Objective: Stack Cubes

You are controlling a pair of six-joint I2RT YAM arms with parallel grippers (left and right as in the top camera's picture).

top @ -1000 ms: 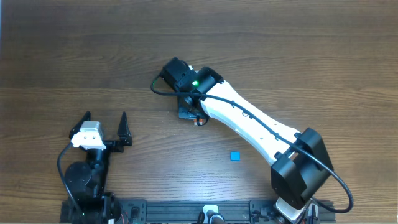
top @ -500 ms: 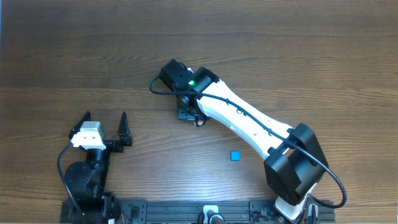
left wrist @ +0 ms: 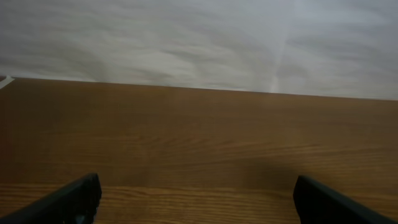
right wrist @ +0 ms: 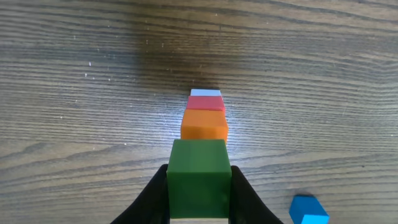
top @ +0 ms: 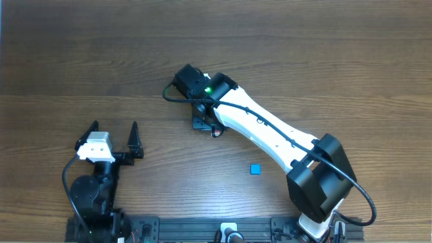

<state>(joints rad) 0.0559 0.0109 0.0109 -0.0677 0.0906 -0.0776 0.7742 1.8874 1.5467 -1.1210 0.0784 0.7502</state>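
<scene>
While the right arm lies stretched across the middle of the wooden table, its right gripper is closed tight on a green cube, one finger pressed to each side. The green cube is in line above an orange cube, a red cube and a pale cube; whether it touches the orange one cannot be told. A blue cube lies alone nearer the arm's base. The left gripper is spread wide, holding nothing.
</scene>
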